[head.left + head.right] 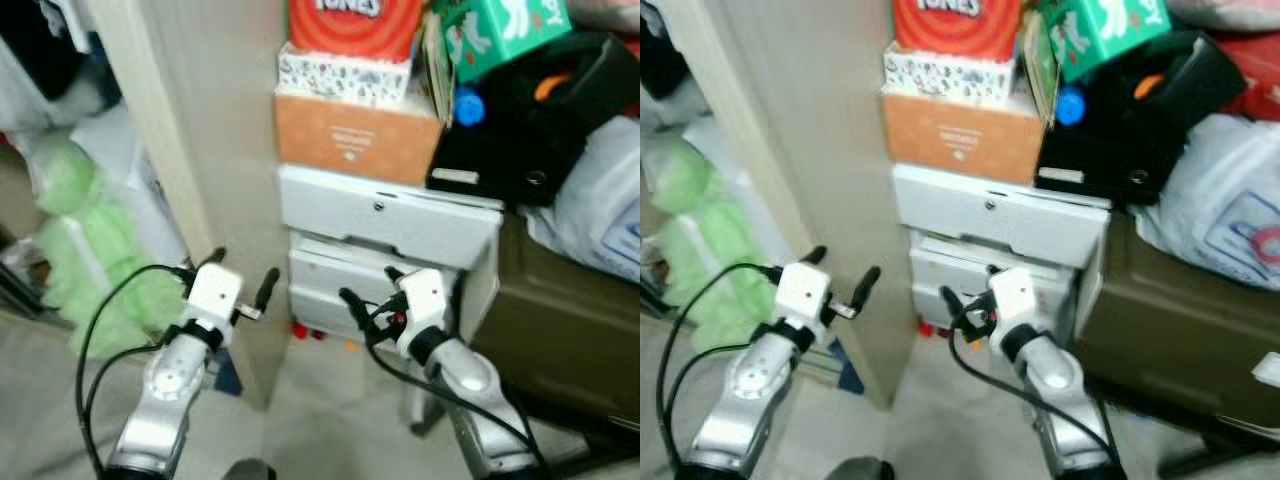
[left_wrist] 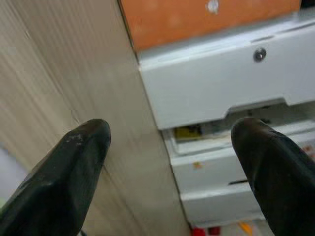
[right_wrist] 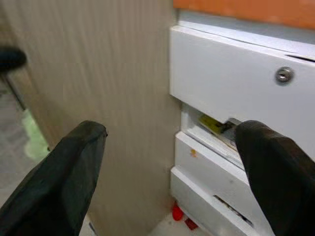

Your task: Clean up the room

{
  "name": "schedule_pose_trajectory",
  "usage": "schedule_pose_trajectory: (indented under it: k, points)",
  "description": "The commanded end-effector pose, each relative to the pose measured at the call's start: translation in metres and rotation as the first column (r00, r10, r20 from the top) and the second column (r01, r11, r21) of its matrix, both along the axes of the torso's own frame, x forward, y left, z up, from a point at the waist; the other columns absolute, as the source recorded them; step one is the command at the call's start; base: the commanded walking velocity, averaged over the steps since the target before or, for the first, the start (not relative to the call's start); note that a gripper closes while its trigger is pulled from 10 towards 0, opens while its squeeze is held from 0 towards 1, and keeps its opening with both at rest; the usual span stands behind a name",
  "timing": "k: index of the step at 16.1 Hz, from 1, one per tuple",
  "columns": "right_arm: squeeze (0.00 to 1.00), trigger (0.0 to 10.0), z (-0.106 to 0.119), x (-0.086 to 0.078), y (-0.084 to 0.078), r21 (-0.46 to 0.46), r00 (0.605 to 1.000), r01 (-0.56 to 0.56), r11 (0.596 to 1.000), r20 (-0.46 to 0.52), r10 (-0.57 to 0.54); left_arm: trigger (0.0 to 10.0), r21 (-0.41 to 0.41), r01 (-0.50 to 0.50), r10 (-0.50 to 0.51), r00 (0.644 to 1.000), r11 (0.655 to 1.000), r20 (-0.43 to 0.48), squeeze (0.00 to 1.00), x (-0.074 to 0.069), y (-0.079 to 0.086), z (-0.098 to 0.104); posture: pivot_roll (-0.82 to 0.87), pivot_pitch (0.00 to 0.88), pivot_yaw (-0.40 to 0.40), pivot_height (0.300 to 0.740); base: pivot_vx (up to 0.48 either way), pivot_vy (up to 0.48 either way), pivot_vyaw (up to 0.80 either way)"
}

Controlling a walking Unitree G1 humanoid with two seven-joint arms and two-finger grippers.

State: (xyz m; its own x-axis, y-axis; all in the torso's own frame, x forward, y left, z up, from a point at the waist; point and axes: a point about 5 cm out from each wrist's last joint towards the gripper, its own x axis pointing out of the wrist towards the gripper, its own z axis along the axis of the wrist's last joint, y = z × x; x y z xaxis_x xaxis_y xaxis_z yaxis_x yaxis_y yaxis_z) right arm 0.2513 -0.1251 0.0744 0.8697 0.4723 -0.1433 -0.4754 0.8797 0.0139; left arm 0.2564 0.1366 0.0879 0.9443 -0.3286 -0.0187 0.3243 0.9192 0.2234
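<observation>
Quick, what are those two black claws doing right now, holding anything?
Left gripper: open, holding nothing, raised near the wooden panel.
Right gripper: open, holding nothing, raised before the white drawer unit.

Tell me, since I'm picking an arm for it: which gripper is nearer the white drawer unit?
Right. The right gripper is open just in front of the white drawer unit, at its lower drawers. The left gripper, also open, hangs further left, before the wooden panel.

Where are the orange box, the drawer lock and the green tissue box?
orange box [image 1: 355,138], left eye view, middle of its front face.
drawer lock [image 3: 283,75], right wrist view, on the round keyhole.
green tissue box [image 1: 1102,32], right eye view, on its printed side.
</observation>
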Motion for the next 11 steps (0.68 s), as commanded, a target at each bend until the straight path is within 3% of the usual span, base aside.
schedule_pose_trajectory:
  k: [1,2,4,6,9,11]
  points:
    - [0.0,10.0,-0.003,-0.001,-0.006,-0.013,1.0,0.015,1.0,-0.013,-0.015,10.0,0.0,-0.002,0.002,1.0,1.0,0.01,0.0,-0.001,-0.003,0.002,-0.06,0.0,-0.001,0.74,0.0,0.0,0.8]
    - [0.0,10.0,-0.003,-0.001,-0.006,-0.016,1.0,0.015,1.0,-0.013,-0.015,10.0,0.014,-0.036,0.036,0.999,0.999,0.006,0.0,-0.001,-0.002,0.001,-0.06,0.0,0.0,0.74,0.0,0.0,0.8]
    - [0.0,10.0,-0.002,-0.001,-0.007,-0.02,1.0,0.019,1.0,-0.008,-0.019,10.0,0.014,-0.008,0.008,1.0,1.0,0.01,0.0,-0.003,-0.002,0.002,-0.06,0.0,0.003,0.74,0.0,0.0,0.8]
    - [0.0,10.0,0.0,-0.009,-0.018,-0.046,0.999,0.048,0.998,0.007,-0.048,10.0,0.022,-0.073,0.072,0.997,0.997,0.035,0.0,-0.012,0.013,0.007,-0.06,0.0,0.007,0.74,0.0,0.0,0.67]
    - [0.0,10.0,-0.004,-0.033,-0.049,-0.048,0.988,0.154,0.987,-0.021,-0.155,10.0,0.061,-0.193,0.193,0.981,0.979,0.02,0.0,-0.031,0.041,0.003,-0.05,0.0,0.01,0.74,0.0,0.0,0.63]
    - [0.0,10.0,-0.008,-0.03,-0.051,-0.069,0.983,0.178,0.982,-0.02,-0.18,10.0,0.059,-0.225,0.222,0.974,0.973,0.044,0.0,-0.028,0.046,0.007,-0.04,0.0,0.013,0.74,0.0,0.0,0.79]
